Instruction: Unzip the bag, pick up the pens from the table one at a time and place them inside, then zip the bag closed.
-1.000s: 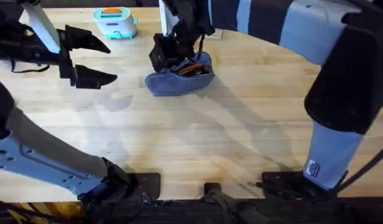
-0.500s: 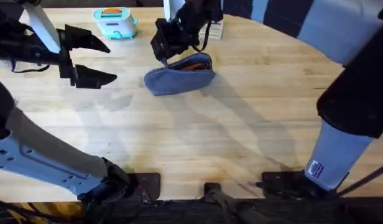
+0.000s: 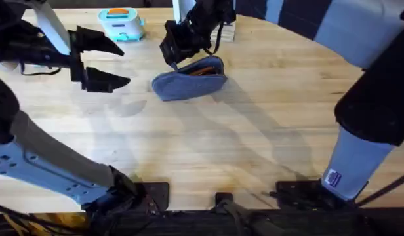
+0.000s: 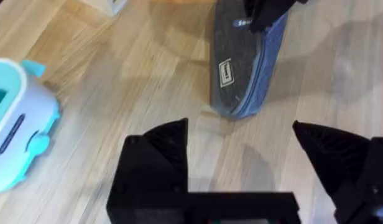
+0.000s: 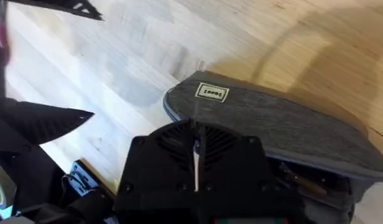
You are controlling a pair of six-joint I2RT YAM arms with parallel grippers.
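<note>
At upper centre, the right pincer, pressed together on the zipper, met the bag; the unheld pouch might drag. Left pincer spread.

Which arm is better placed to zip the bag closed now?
The right: its pincer is shut at the open bag's end, where the orange pen shows inside. The left pincer hangs open, well off to the side.

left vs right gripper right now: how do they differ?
The left gripper is open, holds nothing, and sits apart from the bag. The right gripper is shut at the bag's zipper end, over its still-open top. Both have black fingers and are above the table.
</note>
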